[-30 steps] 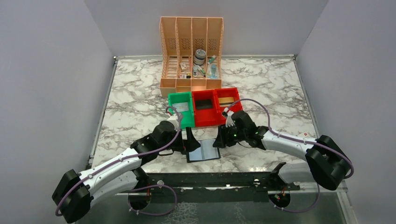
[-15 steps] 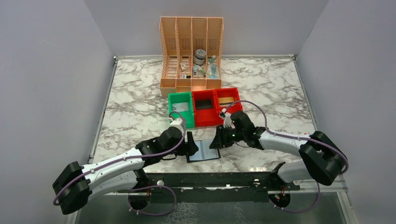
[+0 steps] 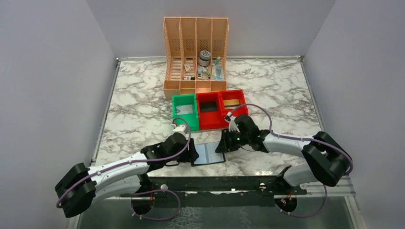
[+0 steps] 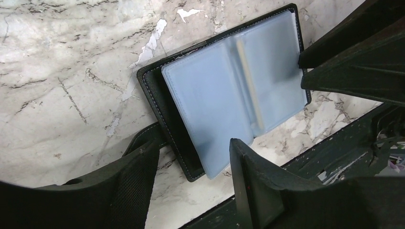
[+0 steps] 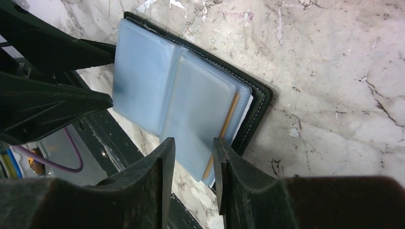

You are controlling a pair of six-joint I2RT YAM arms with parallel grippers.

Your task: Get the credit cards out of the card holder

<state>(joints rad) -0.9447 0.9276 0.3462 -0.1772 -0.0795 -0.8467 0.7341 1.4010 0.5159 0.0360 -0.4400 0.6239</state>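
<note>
The card holder [image 3: 208, 153] lies open and flat at the bottom middle of the top view. It sits on the table, close to its near edge. It is black outside, with pale blue see-through sleeves [image 4: 210, 100] inside. The thin edge of a tan card [image 5: 224, 125] peeks out of one sleeve.

The left gripper [image 4: 191, 143] is at the left side of the holder. Its two fingers are spread apart, with a corner of the holder between them. I cannot tell if they touch it. The right gripper [image 5: 193, 141] is at the right side. Its fingers are only a little apart, and the end of a sleeve lies in the gap. It is not clear if they pinch it.

Just above the holder stand a green bin [image 3: 175, 114] and two red bins [image 3: 210, 126], side by side and touching. A pale card [image 3: 186, 109] lies in the green bin. A dark card [image 3: 208, 107] lies in the middle bin. A second tan card [image 3: 231, 102] lies in the right bin.

Higher up, at the back of the table, stands a peach rack [image 3: 196, 33] with small things in it.

The table [image 3: 138, 105] is white marble with grey swirls. Plain grey walls [image 3: 47, 71] stand on the left, the right and the back.
</note>
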